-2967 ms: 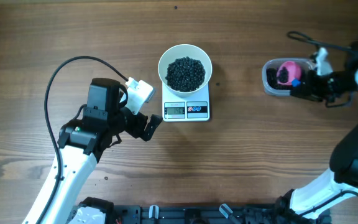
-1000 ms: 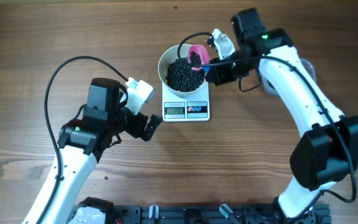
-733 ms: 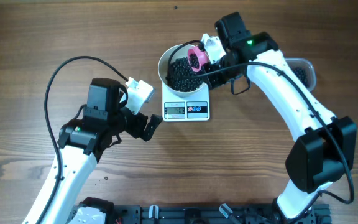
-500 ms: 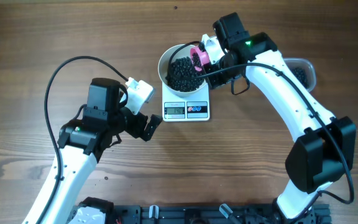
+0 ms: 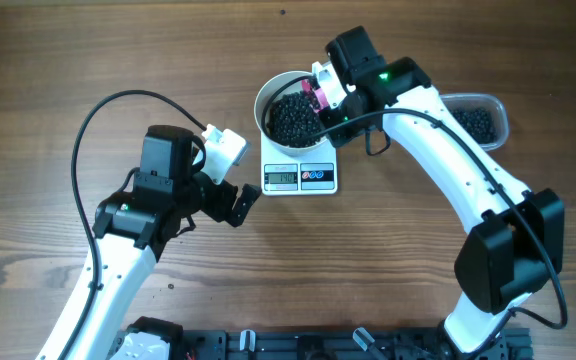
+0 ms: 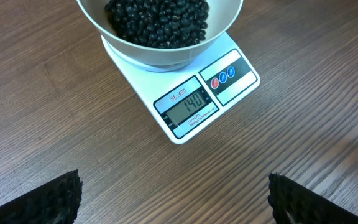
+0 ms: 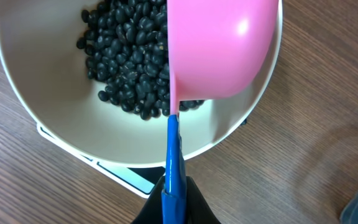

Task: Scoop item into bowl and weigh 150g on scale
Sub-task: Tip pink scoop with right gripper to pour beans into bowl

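Gaping empty, the left claw (image 5: 230, 203) hangs left of the scale (image 5: 300, 177), which carries the bowl (image 5: 260, 108) of beans (image 5: 290, 118). The right claw (image 7: 176, 199), clenching a pink scoop (image 7: 219, 50), hides the bowl's right rim; a plastic tub (image 5: 501, 115) sits farther right.

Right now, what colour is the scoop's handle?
Blue; the handle meets the pink scoop. Best in the right wrist view.

Left arm (image 5: 108, 250) and right arm (image 5: 448, 140): white shells, black joints. Looped black cable (image 5: 93, 115) off left wrist. Green light (image 5: 383, 75) on right, probably an LED. Fingers (image 6: 48, 200) black, ribbed.
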{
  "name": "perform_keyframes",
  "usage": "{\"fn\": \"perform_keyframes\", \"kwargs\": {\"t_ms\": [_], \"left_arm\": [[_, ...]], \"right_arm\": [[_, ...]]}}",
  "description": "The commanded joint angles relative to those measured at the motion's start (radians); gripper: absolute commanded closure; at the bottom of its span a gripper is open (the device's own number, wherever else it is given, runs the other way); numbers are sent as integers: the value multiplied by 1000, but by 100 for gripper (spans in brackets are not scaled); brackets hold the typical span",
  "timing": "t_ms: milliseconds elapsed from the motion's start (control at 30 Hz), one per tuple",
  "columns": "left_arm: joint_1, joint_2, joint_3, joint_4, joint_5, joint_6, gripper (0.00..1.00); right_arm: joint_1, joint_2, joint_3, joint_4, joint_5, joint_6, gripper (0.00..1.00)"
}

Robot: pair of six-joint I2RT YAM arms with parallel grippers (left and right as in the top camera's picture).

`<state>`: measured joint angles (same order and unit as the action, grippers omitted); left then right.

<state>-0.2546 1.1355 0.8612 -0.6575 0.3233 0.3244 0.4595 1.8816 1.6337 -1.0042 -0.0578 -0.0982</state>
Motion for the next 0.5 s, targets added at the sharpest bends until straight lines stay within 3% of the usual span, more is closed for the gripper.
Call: {"fn": "perform_keyframes", "kwargs": {"t_ms": [0,467], "left_arm": [[-3,8,-10,2,16,2,0],[-3,8,-10,2,16,1,0]], "right_arm": [[1,5,25,5,39,-16,96],[6,5,25,12,66,-85,96]]}}
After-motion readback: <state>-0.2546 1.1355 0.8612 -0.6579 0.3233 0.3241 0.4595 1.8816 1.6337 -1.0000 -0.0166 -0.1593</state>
